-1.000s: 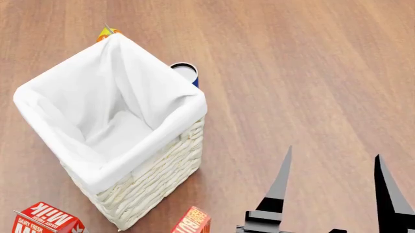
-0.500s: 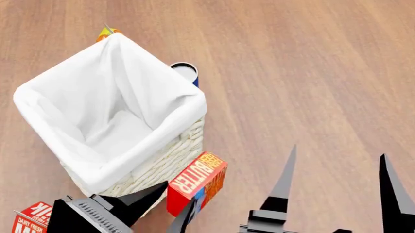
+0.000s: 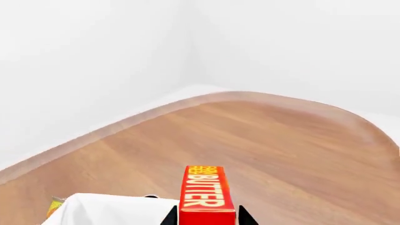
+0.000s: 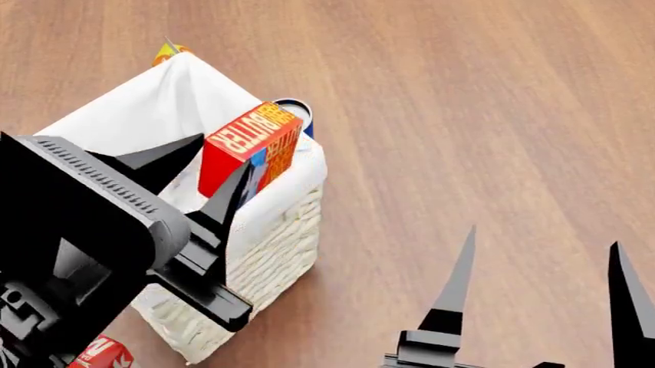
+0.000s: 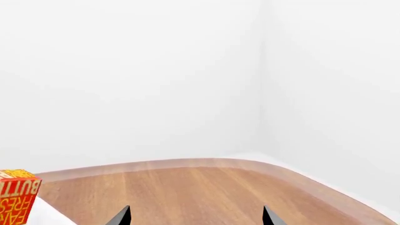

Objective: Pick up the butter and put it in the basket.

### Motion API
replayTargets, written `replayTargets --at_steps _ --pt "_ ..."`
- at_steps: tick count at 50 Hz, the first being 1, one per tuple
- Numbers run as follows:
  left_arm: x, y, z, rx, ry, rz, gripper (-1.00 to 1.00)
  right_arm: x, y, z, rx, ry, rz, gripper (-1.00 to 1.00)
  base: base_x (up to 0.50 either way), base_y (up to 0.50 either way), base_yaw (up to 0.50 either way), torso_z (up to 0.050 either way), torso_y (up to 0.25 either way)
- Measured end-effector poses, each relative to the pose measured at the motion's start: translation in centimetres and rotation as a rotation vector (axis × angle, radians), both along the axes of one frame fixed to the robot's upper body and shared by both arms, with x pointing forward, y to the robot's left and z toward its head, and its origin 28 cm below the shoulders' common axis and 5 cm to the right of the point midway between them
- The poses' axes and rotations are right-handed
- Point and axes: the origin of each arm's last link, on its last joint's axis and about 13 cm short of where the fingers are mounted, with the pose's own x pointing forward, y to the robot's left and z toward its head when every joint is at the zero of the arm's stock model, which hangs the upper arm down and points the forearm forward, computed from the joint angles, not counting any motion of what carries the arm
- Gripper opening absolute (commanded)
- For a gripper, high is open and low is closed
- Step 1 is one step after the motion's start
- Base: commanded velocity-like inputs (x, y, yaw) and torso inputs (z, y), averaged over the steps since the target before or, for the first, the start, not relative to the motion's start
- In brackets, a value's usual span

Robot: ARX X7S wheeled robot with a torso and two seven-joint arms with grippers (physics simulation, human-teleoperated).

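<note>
A blue can (image 4: pixel 297 113) sits at the basket's (image 4: pixel 276 238) 1 o'clock corner — left fingers (image 4: pixel 227 198) clamp the butter (image 4: pixel 245 147) over its rim, right gripper (image 4: pixel 542 268) spread wide.

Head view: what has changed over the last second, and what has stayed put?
The left pincer came into view, shut on the butter, and lifted it from the table at the basket's near side up over the rim. The carton is not yet released. The right pincer stayed open and idle, barely shifted. The basket, the blue can behind it and the milk carton kept their places.
</note>
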Motion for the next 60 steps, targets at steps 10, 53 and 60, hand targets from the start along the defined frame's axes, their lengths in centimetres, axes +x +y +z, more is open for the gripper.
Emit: replayTargets --at_steps 10,53,60 --pt "2.2 1.2 2.6 0.04 -0.008 0.046 -1.0 0.0 -0.1 0.0 0.003 -0.001 -0.001 1.0 0.0 0.0 0.0 0.0 0.001" --pt "7.2 5.2 9.5 0.406 0.245 0.065 -1.0 0.1 -0.2 0.0 0.025 -0.006 0.005 1.0 0.0 0.0 0.0 0.0 0.001" --pt "8.2 5.2 10.6 0.457 0.3 0.041 -1.0 0.1 -0.2 -0.1 0.027 -0.006 0.006 1.0 0.0 0.0 0.0 0.001 0.001"
